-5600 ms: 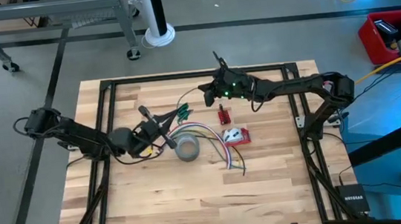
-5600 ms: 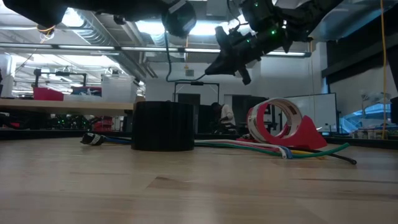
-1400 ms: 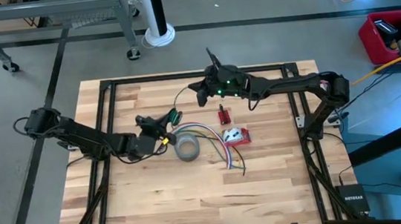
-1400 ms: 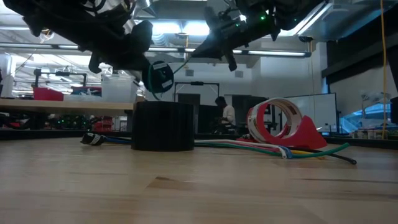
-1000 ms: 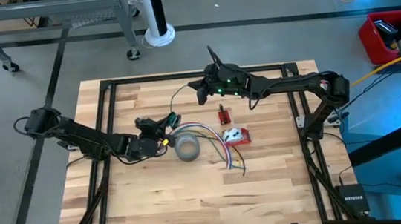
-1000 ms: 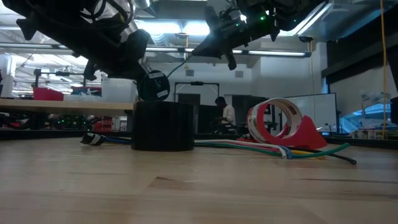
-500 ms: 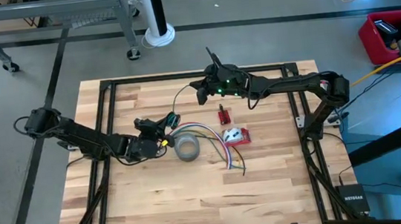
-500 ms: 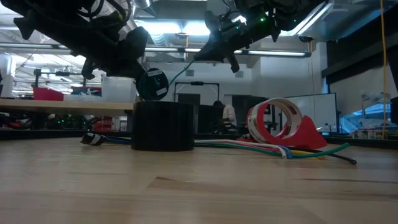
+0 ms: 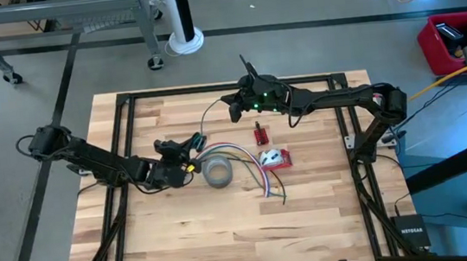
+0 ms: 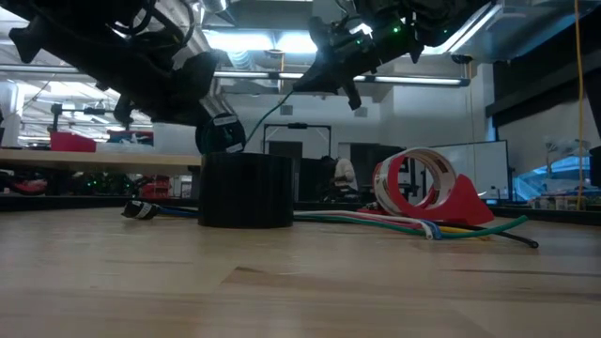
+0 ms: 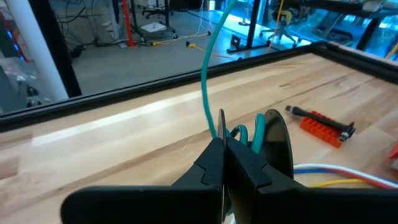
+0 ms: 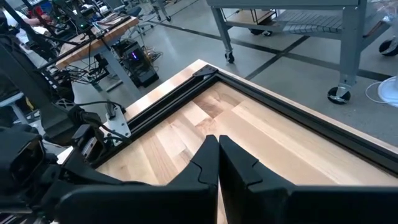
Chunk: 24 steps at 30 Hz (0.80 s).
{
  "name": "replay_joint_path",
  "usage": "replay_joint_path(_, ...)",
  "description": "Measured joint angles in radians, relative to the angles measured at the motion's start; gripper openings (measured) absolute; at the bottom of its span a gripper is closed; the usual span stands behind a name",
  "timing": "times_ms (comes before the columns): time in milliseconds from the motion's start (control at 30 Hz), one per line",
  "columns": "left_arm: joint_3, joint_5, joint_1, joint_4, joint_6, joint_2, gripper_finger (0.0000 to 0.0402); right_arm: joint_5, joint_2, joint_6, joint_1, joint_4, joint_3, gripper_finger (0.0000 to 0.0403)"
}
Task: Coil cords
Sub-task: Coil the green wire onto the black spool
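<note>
Your left hand (image 9: 185,146) is clamped on the green cord (image 11: 208,81) just at 11 o'clock of the grey tape roll (image 9: 218,173), and that cord runs up to your right hand (image 9: 235,106), pinched closed at 12 o'clock over the counter (image 9: 227,235).

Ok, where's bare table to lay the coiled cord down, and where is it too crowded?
Bare wood: the near half of the table, below the grey tape roll, and the strip right of the red tape dispenser. Crowded: the middle, around the roll, loose coloured wires, left gripper and green cord.
</note>
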Motion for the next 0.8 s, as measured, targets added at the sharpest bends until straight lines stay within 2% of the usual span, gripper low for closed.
replay_joint_path(333, 0.000, -0.009, 0.000, -0.058, -0.024, 0.000, 0.0000, -0.027, 0.000, 0.000, 0.000, -0.001, 0.000, 0.0003)
replay_joint_path(533, 0.000, -0.094, 0.000, -0.049, -0.016, 0.000, 0.0000, -0.035, 0.000, 0.001, 0.000, -0.014, 0.000, 0.0003)
replay_joint_path(800, 0.000, -0.078, 0.000, -0.049, -0.047, 0.000, 0.0000, -0.035, 0.000, 0.001, 0.000, -0.008, 0.000, 0.0003)
